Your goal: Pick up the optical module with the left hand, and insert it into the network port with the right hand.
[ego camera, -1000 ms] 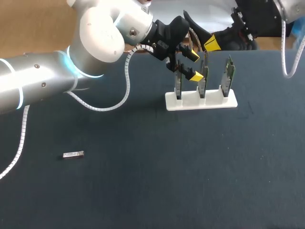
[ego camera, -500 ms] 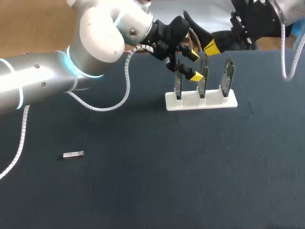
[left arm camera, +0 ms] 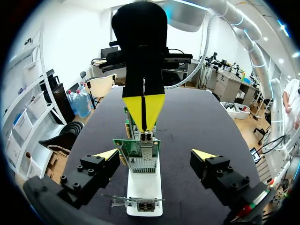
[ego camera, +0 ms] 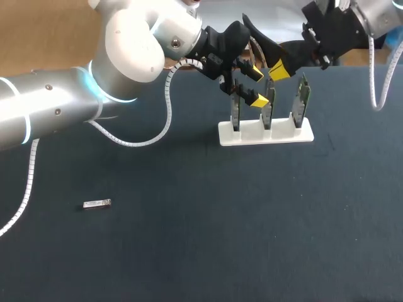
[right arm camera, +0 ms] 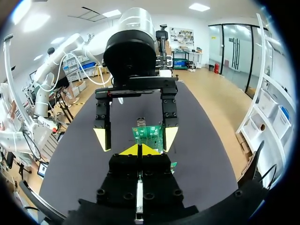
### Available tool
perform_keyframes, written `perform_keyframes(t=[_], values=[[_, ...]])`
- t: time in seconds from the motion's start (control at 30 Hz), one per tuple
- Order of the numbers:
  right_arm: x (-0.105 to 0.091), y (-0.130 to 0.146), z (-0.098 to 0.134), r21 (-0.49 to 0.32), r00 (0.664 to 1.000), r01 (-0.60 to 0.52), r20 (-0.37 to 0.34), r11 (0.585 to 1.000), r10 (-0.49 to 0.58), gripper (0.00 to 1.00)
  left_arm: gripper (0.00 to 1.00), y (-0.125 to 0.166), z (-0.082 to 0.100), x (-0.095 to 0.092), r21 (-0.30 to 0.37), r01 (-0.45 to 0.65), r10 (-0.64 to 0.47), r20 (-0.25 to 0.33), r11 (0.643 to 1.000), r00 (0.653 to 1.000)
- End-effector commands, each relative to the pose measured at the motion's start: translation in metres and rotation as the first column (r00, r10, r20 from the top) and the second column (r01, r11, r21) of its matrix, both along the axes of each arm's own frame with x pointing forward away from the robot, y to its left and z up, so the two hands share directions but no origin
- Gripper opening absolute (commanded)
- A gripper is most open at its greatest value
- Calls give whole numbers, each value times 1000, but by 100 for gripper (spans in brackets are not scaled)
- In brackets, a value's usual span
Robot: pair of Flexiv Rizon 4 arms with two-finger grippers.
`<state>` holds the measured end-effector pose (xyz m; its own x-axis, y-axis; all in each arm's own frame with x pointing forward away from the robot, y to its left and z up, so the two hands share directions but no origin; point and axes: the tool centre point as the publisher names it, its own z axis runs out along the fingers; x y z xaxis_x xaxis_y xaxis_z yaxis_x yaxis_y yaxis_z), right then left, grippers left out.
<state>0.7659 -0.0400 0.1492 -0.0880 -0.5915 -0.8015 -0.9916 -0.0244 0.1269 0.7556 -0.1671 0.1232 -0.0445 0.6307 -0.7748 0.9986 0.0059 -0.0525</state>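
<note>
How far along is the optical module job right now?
Done: both grippers have been brought to the middle card. One optical module lies on the table, far from both grippers. In hand: the left gripper stands open on either side of the middle network card in the white holder, and the right gripper hangs just above that card. Whether it holds a module is unclear. Left: the insertion, then backing away.

module (ego camera: 97, 204) on worktop (ego camera: 201, 245) at your front-left, well apart from the rest | rack (ego camera: 265, 134) at back, right of centre, three cards (ego camera: 304, 97) upright in it side by side | your left tool (ego camera: 257, 86) over rack's left and middle cards | your right tool (ego camera: 279, 67) above and behind middle card, facing left tool
</note>
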Motion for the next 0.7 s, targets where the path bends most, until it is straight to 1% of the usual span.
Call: perform_keyframes(t=[0.03,0.33,0.7], values=[[4,1,-3,-6,1000,-4,-10,1000,4,0,100,-1,0,2,4,3,-3,-3,1000,1000],[3,-1,-12,-22,999,0,-33,1000,-1,0,100,-1,0,2,4,3,-3,-3,1000,1000],[1,-2,-14,-22,999,0,-44,1000,-1,0,100,-1,0,2,4,3,-3,-3,1000,1000]])
